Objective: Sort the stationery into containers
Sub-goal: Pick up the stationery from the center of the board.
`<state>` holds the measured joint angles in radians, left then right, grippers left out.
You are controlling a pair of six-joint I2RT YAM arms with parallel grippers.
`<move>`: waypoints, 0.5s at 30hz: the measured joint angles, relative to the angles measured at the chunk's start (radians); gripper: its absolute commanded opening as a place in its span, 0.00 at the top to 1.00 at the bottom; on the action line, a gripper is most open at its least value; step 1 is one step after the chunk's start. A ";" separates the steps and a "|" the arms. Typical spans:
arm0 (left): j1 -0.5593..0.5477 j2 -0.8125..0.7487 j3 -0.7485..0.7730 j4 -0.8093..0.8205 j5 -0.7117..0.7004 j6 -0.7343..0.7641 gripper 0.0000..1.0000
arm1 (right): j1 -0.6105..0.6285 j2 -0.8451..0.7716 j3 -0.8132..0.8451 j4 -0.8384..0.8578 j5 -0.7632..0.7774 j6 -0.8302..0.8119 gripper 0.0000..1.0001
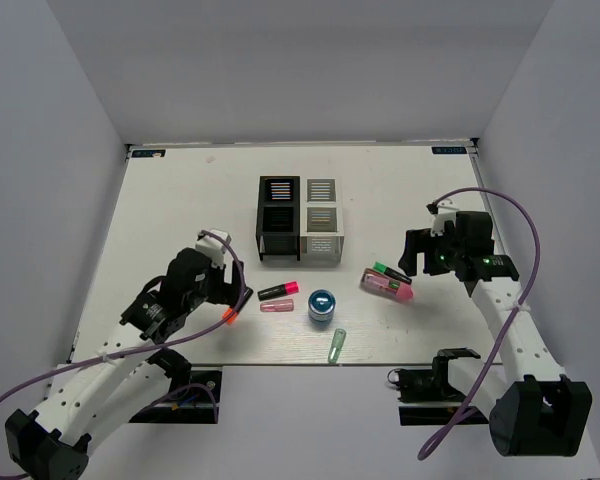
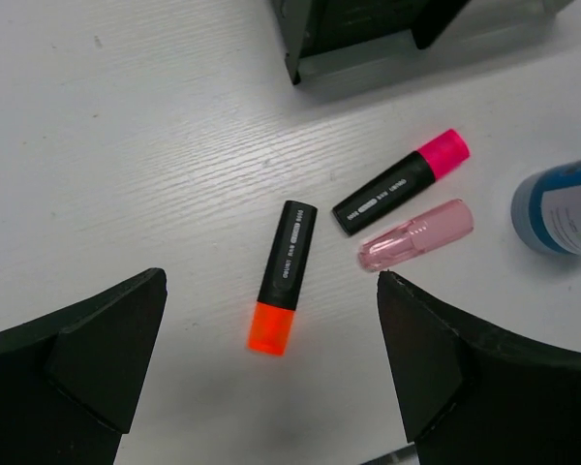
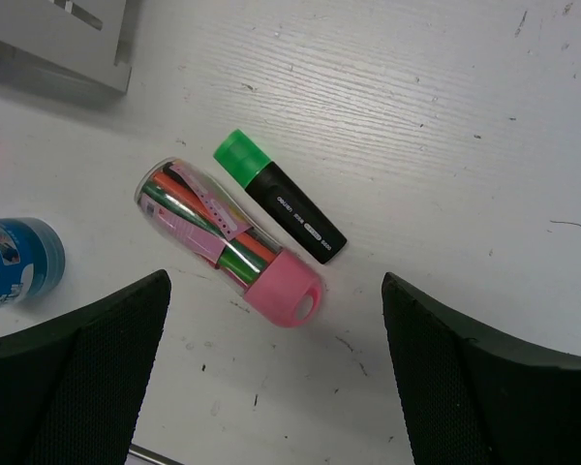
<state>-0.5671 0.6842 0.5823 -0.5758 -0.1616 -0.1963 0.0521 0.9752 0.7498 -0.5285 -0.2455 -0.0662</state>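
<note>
Left jaws spread, orange-tipped pen (image 2: 284,276) lying apart

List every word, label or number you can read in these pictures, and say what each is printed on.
Nothing reads clearly.
Orange-tipped marker: white print on the barrel, too small to read.
Pink-tipped marker: white print, too small.
Green-tipped marker: white print, too small.
Blue roll: pale label, blurred.
Sticker at the table's far left corner: too small.

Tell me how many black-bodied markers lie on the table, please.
3. The orange-tipped marker lies farthest left; the pink-tipped marker lies beside the pink stick; the green-tipped marker lies beside the pink-capped tube, on the right. The bins may hide more.
</note>
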 measured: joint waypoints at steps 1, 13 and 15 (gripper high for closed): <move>0.000 0.000 0.000 0.001 0.019 0.002 0.00 | 0.000 0.000 0.000 -0.001 0.000 0.000 0.10; -0.119 0.125 0.033 -0.004 0.121 -0.014 1.00 | 0.000 -0.043 -0.015 -0.001 -0.079 -0.069 1.00; -0.202 0.198 0.082 -0.008 0.116 -0.015 1.00 | 0.000 -0.065 -0.031 -0.014 -0.099 -0.083 0.18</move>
<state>-0.7689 0.8818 0.6647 -0.5835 -0.0456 -0.2115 0.0525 0.9100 0.7189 -0.5426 -0.3447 -0.1493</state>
